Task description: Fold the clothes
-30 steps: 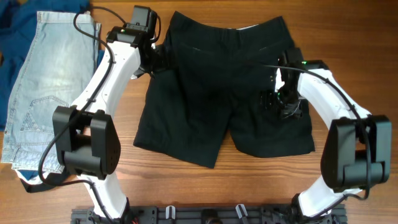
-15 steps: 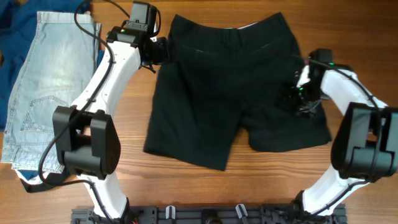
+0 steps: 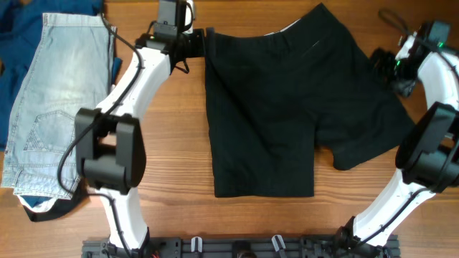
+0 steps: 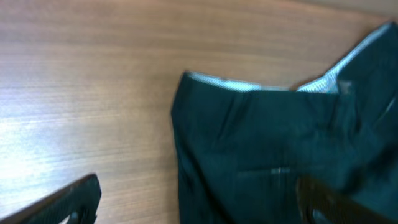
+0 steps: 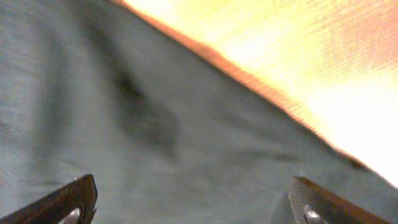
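Black shorts (image 3: 272, 107) lie flat on the wooden table, waistband towards the far edge, one leg pulled out to the right. My left gripper (image 3: 197, 41) is at the waistband's far left corner. In the left wrist view its fingers (image 4: 199, 208) are spread wide, one over wood and one over the black cloth (image 4: 280, 143). My right gripper (image 3: 384, 66) is at the shorts' right edge. In the right wrist view its fingers (image 5: 193, 208) are spread wide over the dark cloth (image 5: 155, 124). Neither pinches cloth that I can see.
Light blue denim shorts (image 3: 50, 93) lie along the left side of the table. A dark blue garment (image 3: 18, 29) is at the far left corner. A dark cable (image 3: 391, 16) loops at the far right.
The shorts have slid right and turned, the right leg drawn out towards the far right. My right gripper moved right and away; my left gripper moved towards the far edge.
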`<state>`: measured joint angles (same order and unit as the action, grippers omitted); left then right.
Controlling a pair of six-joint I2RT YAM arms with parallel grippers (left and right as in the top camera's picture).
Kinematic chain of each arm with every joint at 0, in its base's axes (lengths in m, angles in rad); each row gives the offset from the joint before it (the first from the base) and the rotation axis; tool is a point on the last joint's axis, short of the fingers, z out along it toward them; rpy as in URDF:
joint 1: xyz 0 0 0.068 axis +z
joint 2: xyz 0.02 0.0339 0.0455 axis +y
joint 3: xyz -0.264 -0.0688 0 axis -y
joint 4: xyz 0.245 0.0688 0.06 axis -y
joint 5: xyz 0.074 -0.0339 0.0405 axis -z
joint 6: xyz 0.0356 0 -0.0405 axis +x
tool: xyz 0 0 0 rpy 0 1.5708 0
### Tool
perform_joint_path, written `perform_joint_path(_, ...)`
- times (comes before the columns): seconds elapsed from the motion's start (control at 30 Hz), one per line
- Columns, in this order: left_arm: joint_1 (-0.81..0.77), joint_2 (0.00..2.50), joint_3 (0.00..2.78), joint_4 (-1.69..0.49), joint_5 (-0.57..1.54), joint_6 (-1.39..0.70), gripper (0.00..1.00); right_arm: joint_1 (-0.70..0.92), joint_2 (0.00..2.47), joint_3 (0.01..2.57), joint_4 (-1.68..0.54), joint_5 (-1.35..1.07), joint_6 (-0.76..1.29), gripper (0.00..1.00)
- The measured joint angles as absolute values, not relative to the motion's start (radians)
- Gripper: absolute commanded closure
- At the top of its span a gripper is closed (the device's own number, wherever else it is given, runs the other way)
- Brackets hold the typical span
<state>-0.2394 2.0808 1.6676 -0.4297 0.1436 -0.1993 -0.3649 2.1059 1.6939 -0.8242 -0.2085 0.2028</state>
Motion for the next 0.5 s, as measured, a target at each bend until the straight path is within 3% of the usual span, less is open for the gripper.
perform_joint_path(0.17,-0.243,2.217,1.667,-0.214,0.2,-0.101,0.01,-0.236,1.959,1.839,-0.957,-0.229,0.176,0.0)
perform_joint_path(0.27,-0.243,2.292,1.667,-0.15,0.209,-0.067,0.11,-0.131,1.847,1.848,-0.98,-0.235,0.173,0.01)
perform_joint_path(0.3,-0.243,2.313,1.667,-0.142,0.21,-0.06,0.22,-0.102,1.824,1.849,-0.996,-0.228,0.173,0.01)
perform_joint_path(0.33,-0.244,2.336,1.667,-0.141,0.211,-0.054,0.51,-0.069,1.808,1.849,-1.018,-0.215,0.17,0.01)
perform_joint_path(0.37,-0.246,2.35,1.667,-0.139,0.21,-0.046,0.74,-0.044,1.802,1.849,-1.035,-0.202,0.17,0.0)
perform_joint_path(0.4,-0.247,2.352,1.668,-0.135,0.211,-0.045,0.89,-0.031,1.802,1.849,-1.047,-0.198,0.17,0.01)
perform_joint_path(0.43,-0.25,2.352,1.668,-0.136,0.212,-0.045,0.96,-0.017,1.802,1.849,-1.069,-0.192,0.17,0.0)
perform_joint_path(0.5,-0.257,2.353,1.667,-0.142,0.212,-0.049,0.96,-0.01,1.802,1.849,-1.1,-0.182,0.182,0.01)
